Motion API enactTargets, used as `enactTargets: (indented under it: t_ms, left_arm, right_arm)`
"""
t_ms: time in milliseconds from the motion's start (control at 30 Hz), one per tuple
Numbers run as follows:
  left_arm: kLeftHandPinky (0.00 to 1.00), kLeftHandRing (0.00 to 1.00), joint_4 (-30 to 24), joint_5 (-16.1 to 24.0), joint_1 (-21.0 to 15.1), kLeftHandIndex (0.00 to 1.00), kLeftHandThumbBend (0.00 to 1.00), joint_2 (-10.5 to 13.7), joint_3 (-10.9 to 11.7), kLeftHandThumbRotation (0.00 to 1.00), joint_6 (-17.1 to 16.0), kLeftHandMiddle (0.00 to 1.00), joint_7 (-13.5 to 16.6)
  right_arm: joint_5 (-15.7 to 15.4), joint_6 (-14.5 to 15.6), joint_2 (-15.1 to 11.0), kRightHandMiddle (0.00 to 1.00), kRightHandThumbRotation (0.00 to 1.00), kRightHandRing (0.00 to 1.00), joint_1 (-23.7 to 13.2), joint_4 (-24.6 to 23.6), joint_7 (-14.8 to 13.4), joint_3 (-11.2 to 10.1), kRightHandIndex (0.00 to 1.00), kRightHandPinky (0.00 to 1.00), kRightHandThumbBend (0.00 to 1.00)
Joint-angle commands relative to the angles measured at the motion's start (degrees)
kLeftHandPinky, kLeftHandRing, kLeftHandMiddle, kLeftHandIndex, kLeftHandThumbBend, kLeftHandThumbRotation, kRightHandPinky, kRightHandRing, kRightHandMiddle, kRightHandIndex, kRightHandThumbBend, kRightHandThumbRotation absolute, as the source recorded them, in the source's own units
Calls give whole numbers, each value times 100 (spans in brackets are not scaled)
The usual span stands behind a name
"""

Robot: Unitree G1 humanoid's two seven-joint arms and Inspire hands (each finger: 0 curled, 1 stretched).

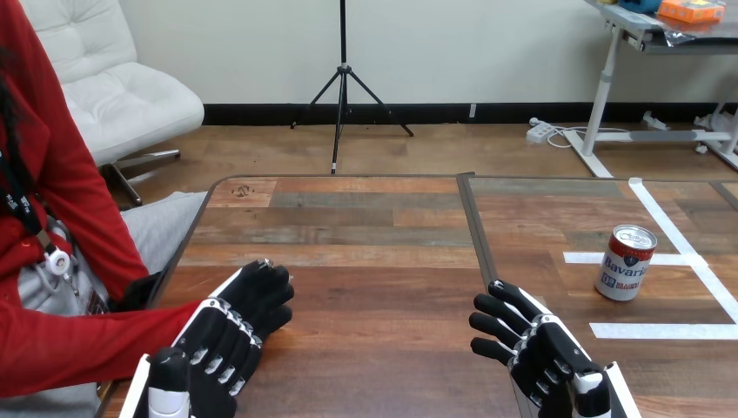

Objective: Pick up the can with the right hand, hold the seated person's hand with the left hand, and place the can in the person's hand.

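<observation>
Head view: upright red-and-white can (pixel 626 263)

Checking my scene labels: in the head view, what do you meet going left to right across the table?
person's red sleeve → left robot hand → right robot hand → can

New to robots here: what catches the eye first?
Two robot hands sit at the near edge of the wooden table: the left robot hand by a person's red sleeve, the right robot hand open. A red-topped can stands upright at the table's right, among white tape lines.
</observation>
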Motion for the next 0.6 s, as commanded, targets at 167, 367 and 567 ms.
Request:
enactTargets:
  t_ms: [167, 367, 567]
  left_arm:
    - [86, 87, -29, 8, -290, 83, 77, -117, 65, 97, -58, 86, -17]
    - [87, 87, -7, 8, -328, 83, 77, -139, 65, 97, -92, 85, -19]
    - [88, 87, 25, -12, -372, 83, 76, -160, 58, 97, -116, 85, -35]
  right_arm:
    - [56, -32, 60, 84, 100, 83, -374, -210, 27, -41, 85, 78, 96]
    - [75, 8, 39, 84, 100, 83, -385, -202, 71, -29, 85, 77, 96]
    - [54, 26, 65, 84, 100, 83, -408, -187, 68, -32, 84, 77, 97]
